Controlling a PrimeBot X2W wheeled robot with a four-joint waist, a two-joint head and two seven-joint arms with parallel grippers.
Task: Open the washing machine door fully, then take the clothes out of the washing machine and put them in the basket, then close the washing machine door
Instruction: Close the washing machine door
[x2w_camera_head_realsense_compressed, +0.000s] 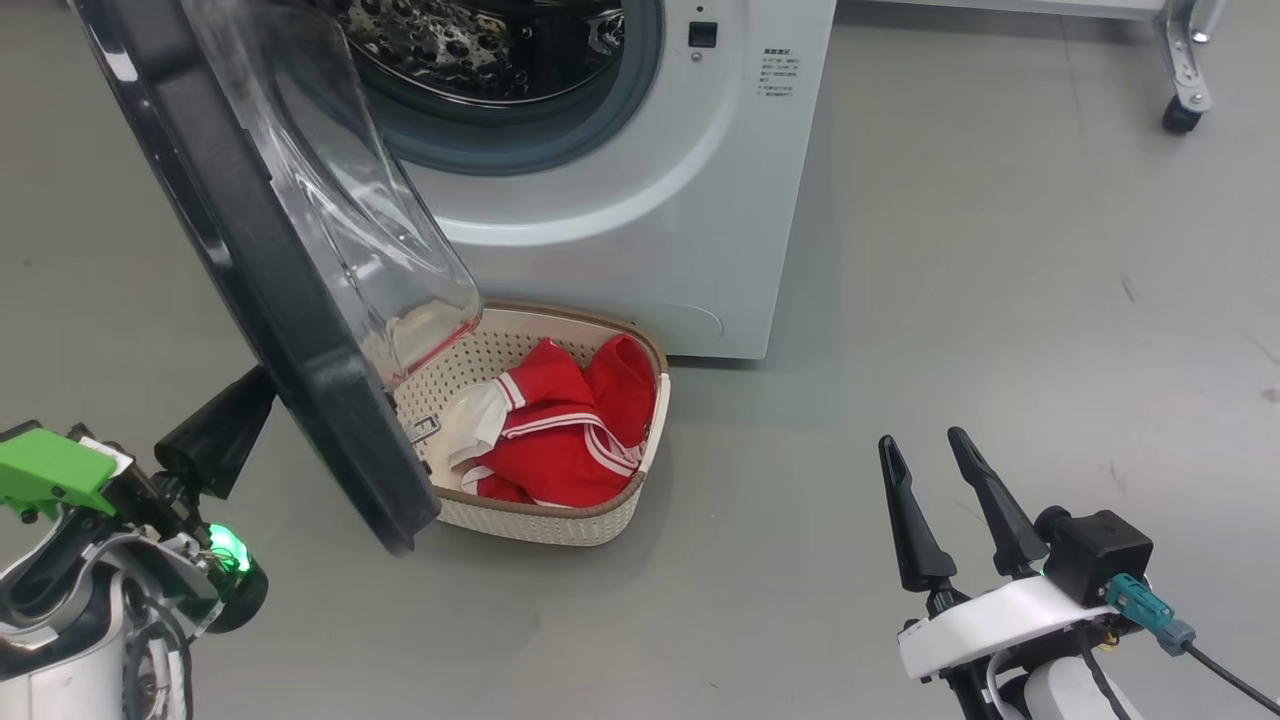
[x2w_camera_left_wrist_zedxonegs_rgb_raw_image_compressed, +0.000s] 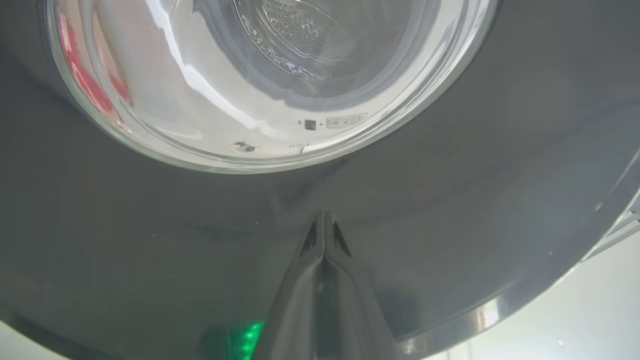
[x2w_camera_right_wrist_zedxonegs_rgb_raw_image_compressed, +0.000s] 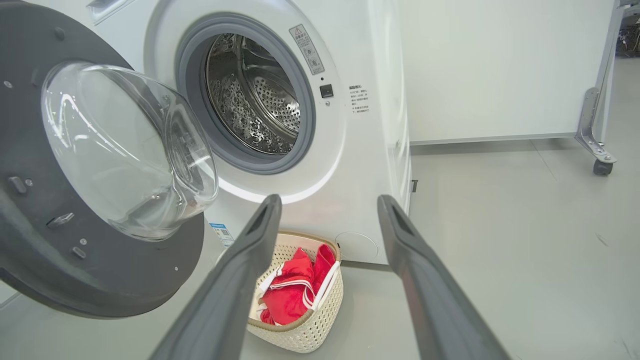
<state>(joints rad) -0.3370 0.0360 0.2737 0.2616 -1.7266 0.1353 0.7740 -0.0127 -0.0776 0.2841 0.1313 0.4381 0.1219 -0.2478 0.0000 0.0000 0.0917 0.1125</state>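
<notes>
Clothes (x2w_camera_head_realsense_compressed: 560, 440) lay in basket (x2w_camera_head_realsense_compressed: 560, 525), drum (x2w_camera_right_wrist_zedxonegs_rgb_raw_image_compressed: 255, 95) looked empty; door (x2w_camera_head_realsense_compressed: 250, 260) stood open, closing not yet done. Left end effector (x2w_camera_left_wrist_zedxonegs_rgb_raw_image_compressed: 325, 225) pinched shut against door; right end effector (x2w_camera_head_realsense_compressed: 921, 440) spread, empty.

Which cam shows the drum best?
Right wrist view: the drum faces it, perforated steel clear. Head view catches a strip at its top edge; left wrist view, a warped glimpse through the door glass.
</notes>
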